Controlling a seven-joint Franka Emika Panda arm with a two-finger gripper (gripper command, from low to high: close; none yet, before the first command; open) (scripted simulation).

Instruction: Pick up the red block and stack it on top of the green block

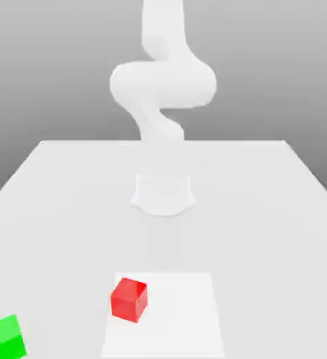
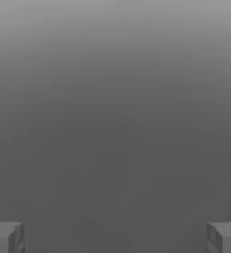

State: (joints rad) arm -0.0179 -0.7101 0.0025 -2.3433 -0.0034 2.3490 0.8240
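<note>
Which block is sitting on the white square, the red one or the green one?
The red block; the green block sits off it.

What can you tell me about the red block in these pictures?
The red block is a small, plain cube, bright red all over, with smooth faces that differ slightly in shade and no markings to be seen. It looks like plastic, though the material is a guess. In the exterior view it rests on the white sheet-like patch, near that patch's edge on the exterior view's left, turned at an angle to it. Nothing is on top of it, and no fingers touch it.
</note>
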